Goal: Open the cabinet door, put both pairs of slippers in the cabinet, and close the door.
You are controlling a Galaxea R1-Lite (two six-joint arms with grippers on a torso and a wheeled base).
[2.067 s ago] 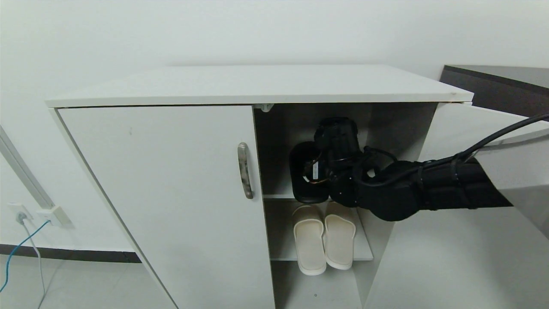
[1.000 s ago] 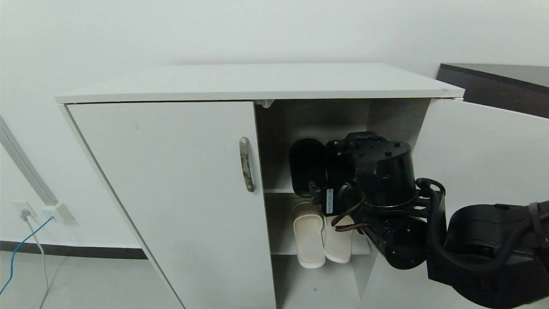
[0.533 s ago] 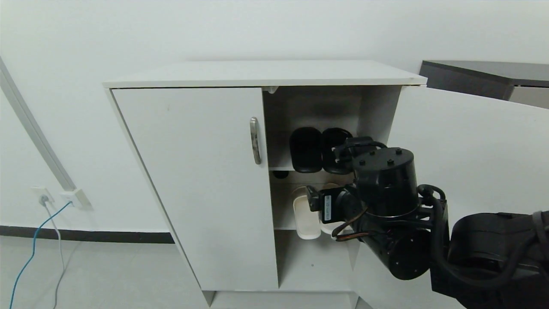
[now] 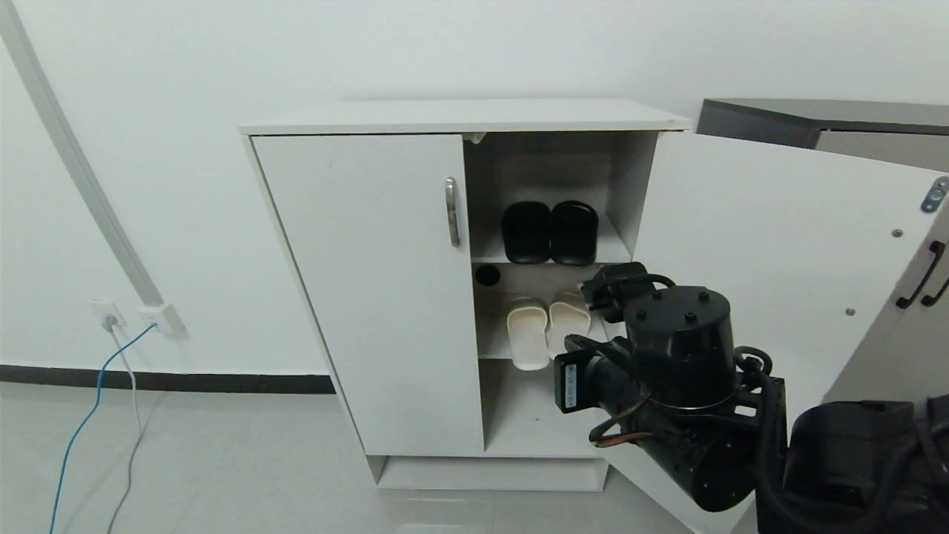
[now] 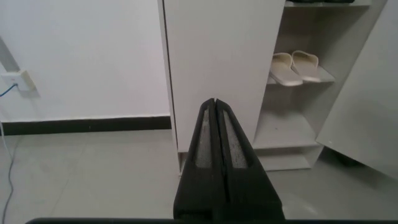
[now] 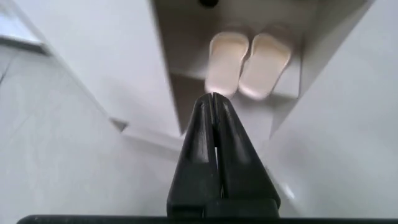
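Note:
The white cabinet (image 4: 460, 115) has its left door (image 4: 371, 289) closed and its right door (image 4: 778, 259) swung wide open. A black pair of slippers (image 4: 549, 231) rests side by side on the upper shelf. A white pair of slippers (image 4: 549, 330) lies on the middle shelf, also seen as white slippers (image 5: 295, 67) and white slippers (image 6: 249, 62). My right arm (image 4: 667, 386) hangs outside the cabinet, in front of the open door. Its right gripper (image 6: 213, 99) is shut and holds nothing, pointing toward the white pair. My left gripper (image 5: 214, 102) is shut and empty, low before the closed door.
The closed door carries a metal handle (image 4: 452, 211). A grey unit (image 4: 815, 122) stands behind the open door, and a panel with black handles (image 4: 923, 274) is at the far right. Wall sockets with cables (image 4: 133, 319) sit low on the left. Bare floor (image 4: 222, 460) lies in front.
My right arm has drawn back out of the upper shelf, leaving the black slippers there. The head view has pulled back, so the whole cabinet now shows smaller and higher.

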